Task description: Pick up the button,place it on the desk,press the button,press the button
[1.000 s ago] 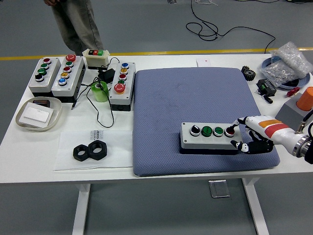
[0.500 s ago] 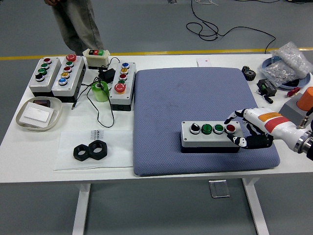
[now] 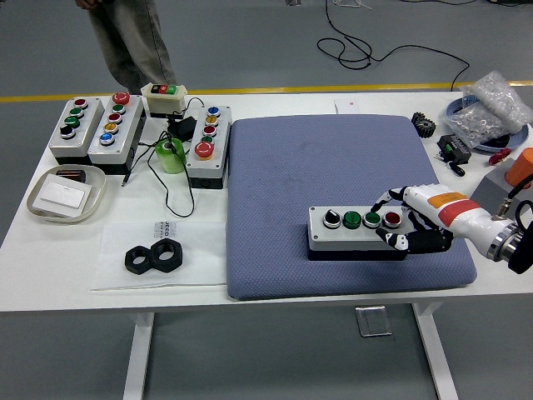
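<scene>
A grey button box (image 3: 356, 230) lies on the blue mat (image 3: 341, 196) near its front right. It carries a black knob, two green buttons and a red button (image 3: 391, 219) in a row. My right hand (image 3: 406, 218) comes in from the right and hovers over the box's right end. Its fingers hold nothing. One fingertip (image 3: 374, 207) points at the right green button (image 3: 371, 219); I cannot tell if it touches. The thumb (image 3: 395, 239) sits at the box's front right corner. My left arm is out of view.
Several other button boxes (image 3: 96, 127) stand at the back left with a green tape roll (image 3: 170, 155) and cables. A tray (image 3: 65, 193) and two black nuts (image 3: 154, 257) lie at the left. Parts and a bag (image 3: 491, 107) crowd the back right. A person (image 3: 129, 37) stands behind the table.
My right hand has moved left along the box, from its right end by the red button to over the right green button.
</scene>
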Robot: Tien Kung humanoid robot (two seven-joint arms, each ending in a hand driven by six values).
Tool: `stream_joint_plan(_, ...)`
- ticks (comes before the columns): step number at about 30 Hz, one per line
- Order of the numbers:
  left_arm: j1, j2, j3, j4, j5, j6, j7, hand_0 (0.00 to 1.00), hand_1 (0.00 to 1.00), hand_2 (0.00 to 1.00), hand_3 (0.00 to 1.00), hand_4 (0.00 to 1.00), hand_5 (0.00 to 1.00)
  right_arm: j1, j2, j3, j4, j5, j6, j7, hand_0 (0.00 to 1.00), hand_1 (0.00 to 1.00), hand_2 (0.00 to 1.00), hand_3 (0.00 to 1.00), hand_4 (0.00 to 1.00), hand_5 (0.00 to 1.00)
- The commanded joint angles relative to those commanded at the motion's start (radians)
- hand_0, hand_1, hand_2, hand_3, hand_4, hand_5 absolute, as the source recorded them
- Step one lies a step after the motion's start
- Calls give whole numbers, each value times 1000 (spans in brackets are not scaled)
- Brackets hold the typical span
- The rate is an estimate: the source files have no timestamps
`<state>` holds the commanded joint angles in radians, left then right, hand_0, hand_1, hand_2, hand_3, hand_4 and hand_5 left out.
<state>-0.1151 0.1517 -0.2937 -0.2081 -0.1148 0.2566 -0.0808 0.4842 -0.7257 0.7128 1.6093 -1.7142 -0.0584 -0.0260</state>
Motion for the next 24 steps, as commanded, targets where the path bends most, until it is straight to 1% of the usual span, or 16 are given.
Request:
stream_joint_plan(9,-1,-1,2,0,-5,1,-1,751,831,876,831,634,998,23,30,-28,-41,1,0,0,79,2,85,679,658,449)
stream_joint_plan(15,-2,0,5,-1,-7,1,-1,751,831,876,831,634,998,24,30,-29,-61,3,0,0,79,2,85,679,658,449)
stream_joint_plan(24,-3,0,5,-1,-9,1,-2,750,831,876,831,636,998,14,21,-19,-50,0,0,0,79,2,85,680,658,447)
